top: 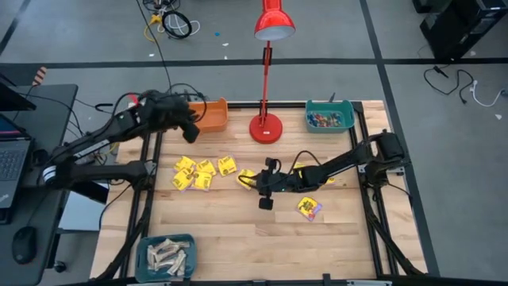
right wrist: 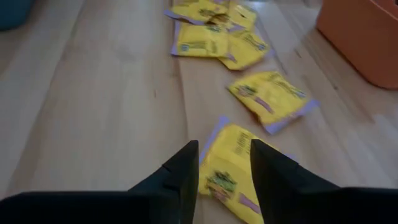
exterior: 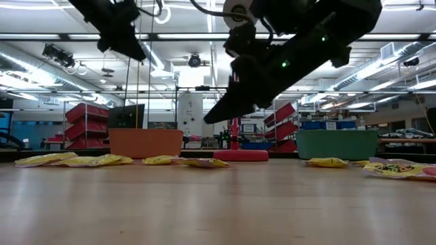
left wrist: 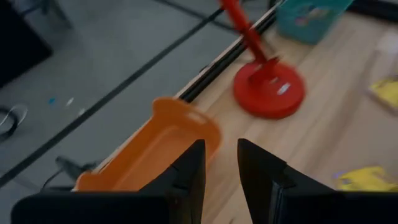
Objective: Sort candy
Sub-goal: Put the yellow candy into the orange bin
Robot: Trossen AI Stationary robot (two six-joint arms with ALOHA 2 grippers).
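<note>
The right tool (right wrist: 224,163) hangs low over the desk (top: 238,230), fingers parted by a narrow gap and holding nothing, tips just above a yellow packet (right wrist: 233,171) lying flat. That packet sits a little in front of the red lamp (top: 267,127) base, its long side running roughly along the tool's reach. The right arm stretches nearly level across the desk from the right side. More yellow packets (top: 196,173) lie clustered beside it, farther from the lamp, and one packet (top: 309,208) lies apart. The left tool (left wrist: 221,171), also slightly parted and empty, hovers at the orange bin (top: 209,115) beside the lamp.
</note>
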